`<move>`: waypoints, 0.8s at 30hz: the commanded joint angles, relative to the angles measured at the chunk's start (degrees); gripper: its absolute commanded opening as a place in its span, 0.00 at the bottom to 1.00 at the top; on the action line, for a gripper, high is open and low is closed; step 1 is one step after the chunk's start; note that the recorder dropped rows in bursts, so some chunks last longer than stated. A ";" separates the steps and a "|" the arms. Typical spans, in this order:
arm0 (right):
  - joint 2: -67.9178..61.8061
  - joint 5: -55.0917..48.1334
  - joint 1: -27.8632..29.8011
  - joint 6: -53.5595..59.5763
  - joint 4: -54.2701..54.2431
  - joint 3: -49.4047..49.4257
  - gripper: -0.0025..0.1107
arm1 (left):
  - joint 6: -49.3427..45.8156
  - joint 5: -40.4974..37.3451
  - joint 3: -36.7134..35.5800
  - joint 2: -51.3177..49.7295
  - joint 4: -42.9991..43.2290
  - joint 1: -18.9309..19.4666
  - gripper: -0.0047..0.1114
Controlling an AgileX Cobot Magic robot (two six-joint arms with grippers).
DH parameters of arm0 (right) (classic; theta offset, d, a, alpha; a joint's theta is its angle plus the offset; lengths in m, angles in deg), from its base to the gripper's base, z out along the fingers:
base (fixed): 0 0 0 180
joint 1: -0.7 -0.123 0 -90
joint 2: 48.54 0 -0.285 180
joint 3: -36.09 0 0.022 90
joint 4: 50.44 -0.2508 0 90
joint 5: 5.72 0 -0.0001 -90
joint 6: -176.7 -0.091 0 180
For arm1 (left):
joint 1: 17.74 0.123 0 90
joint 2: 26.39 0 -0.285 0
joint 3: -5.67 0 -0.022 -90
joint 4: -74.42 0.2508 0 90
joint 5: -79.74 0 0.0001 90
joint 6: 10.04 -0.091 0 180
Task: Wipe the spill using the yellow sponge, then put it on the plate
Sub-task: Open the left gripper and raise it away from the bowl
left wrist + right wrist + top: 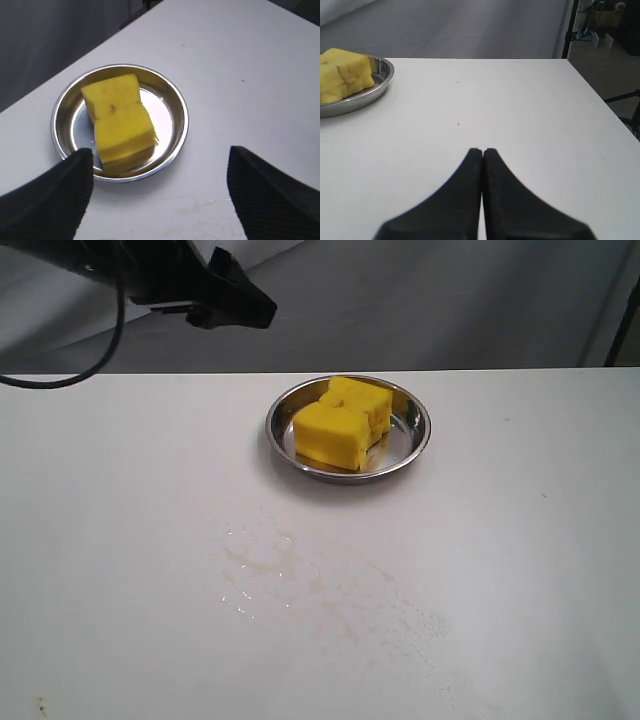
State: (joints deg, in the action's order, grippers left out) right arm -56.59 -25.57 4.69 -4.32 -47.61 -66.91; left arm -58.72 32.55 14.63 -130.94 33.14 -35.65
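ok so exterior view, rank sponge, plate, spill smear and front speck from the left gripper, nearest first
From the left gripper:
1. yellow sponge and plate, far side, sponge inside: too close to call
2. spill smear, mid-table
3. speck, front left corner

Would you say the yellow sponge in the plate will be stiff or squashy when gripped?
The yellow sponge looks like thick foam with a pinched waist, so it probably squashes and weighs little. The shiny plate under it may slide if nudged.
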 commanded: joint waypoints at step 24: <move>0.26 0.24 -0.04 0.51 -0.25 0.21 0.02 | 8.02 10.96 -42.50 52.84 -2.41 -0.01 0.53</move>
State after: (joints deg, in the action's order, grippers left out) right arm -56.59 -25.57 4.69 -4.32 -47.61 -66.91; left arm -52.22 42.01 -25.61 -82.03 32.03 -35.65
